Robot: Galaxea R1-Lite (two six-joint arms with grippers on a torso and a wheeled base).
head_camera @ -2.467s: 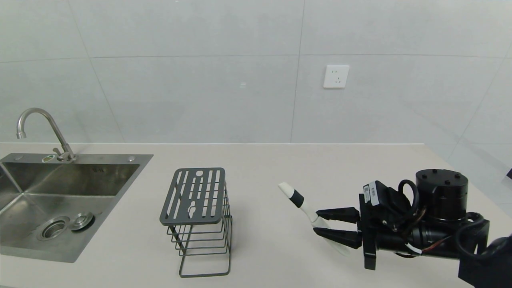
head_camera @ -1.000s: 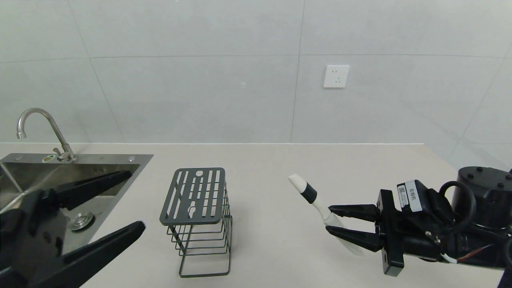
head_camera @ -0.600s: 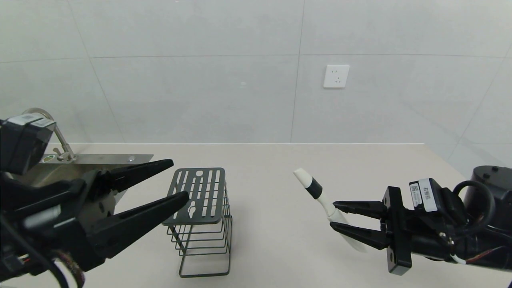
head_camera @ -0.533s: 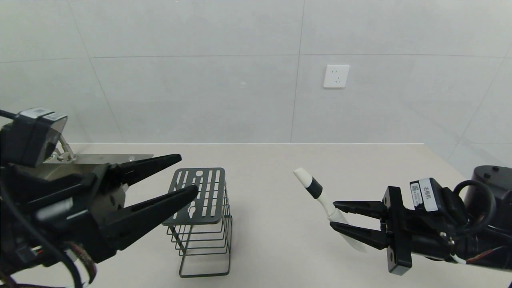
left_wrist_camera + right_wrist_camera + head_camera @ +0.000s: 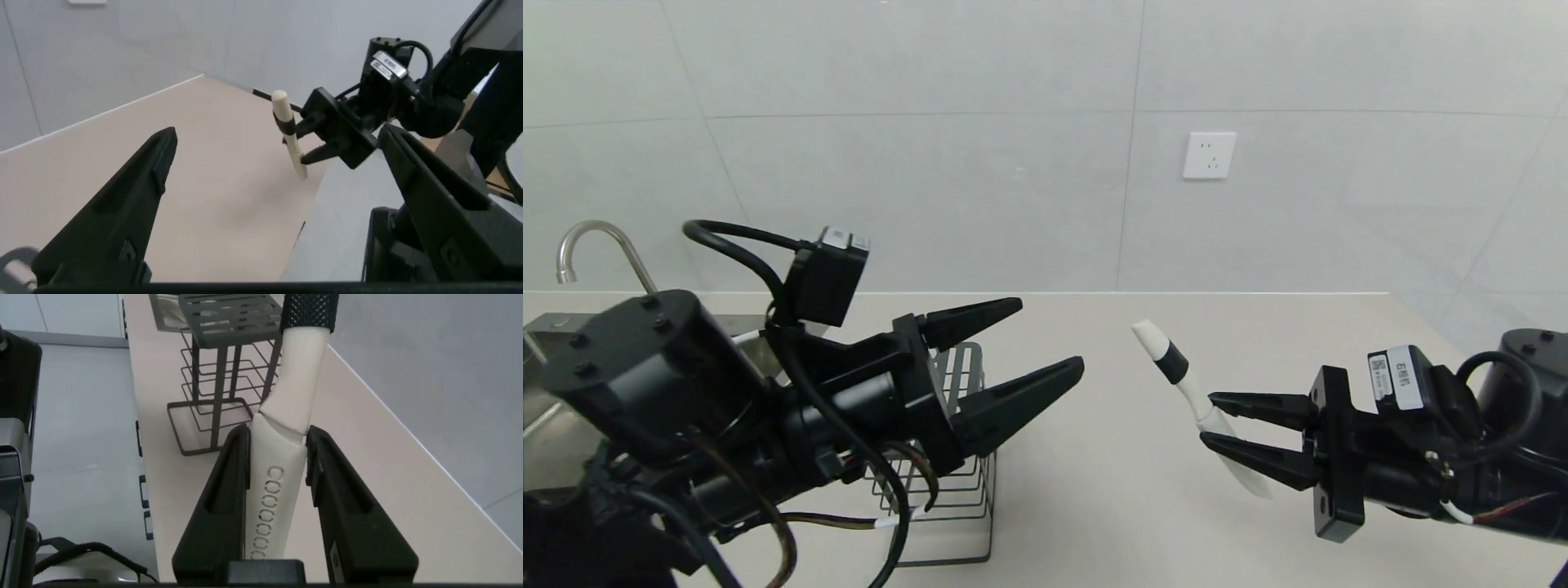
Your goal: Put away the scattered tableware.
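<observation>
Head view overlooks counter; both wrists face utensil.

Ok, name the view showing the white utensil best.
Head view: the whole white utensil shows, handle up, blade in the right claw. Right wrist view shows its pinched middle close up; left wrist view shows it small.

One white utensil, with one black band on its handle. One dark wire rack with a slotted top; slots are partly covered, so not counted. Two grippers, the left gripper and the right gripper, two jaws each. One sink, mostly hidden. One curved faucet. One wall socket. One pale surface. One row of small holes on the utensil's blade, cut off in the right wrist view, number unclear.
</observation>
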